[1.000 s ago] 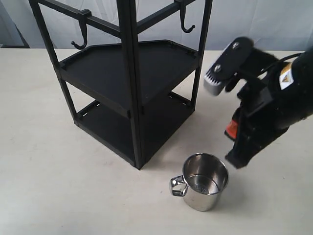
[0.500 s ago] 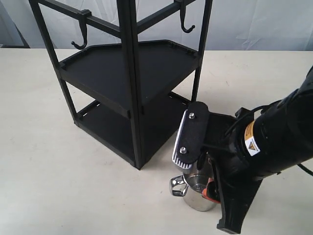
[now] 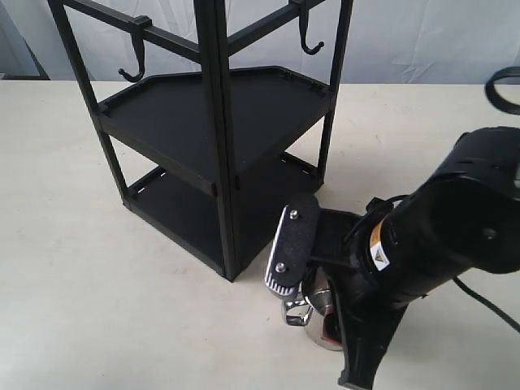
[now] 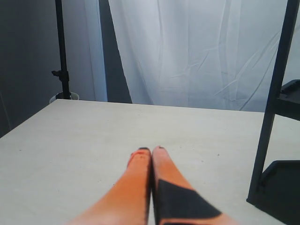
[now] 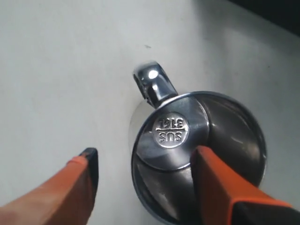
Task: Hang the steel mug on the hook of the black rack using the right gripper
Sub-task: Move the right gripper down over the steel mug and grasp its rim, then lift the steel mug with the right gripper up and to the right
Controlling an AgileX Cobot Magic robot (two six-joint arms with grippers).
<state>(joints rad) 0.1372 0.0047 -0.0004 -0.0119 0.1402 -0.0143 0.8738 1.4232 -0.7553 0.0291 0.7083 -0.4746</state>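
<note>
The steel mug (image 3: pixel 299 309) stands upright on the table in front of the black rack (image 3: pixel 215 122), its looped handle pointing left; my right arm (image 3: pixel 439 236) covers most of it. From the right wrist, the mug (image 5: pixel 180 129) shows its stamped bottom. My right gripper (image 5: pixel 145 157) is open and straddles the mug's wall, one orange finger (image 5: pixel 215 178) inside the cup and the other (image 5: pixel 75 183) outside. Two hooks (image 3: pixel 134 61) (image 3: pixel 309 36) hang from the rack's top rails. My left gripper (image 4: pixel 152 150) is shut and empty over bare table.
A rack post (image 4: pixel 274 103) and tray corner stand near the left gripper. A black stand pole (image 4: pixel 60 47) and a white curtain (image 4: pixel 197 51) lie beyond the table's far edge. A black cable loop (image 3: pixel 504 85) shows at the right edge.
My right gripper has come down and leftward from up beside the rack onto the mug, and now hides most of it. The mug has stayed in place.
</note>
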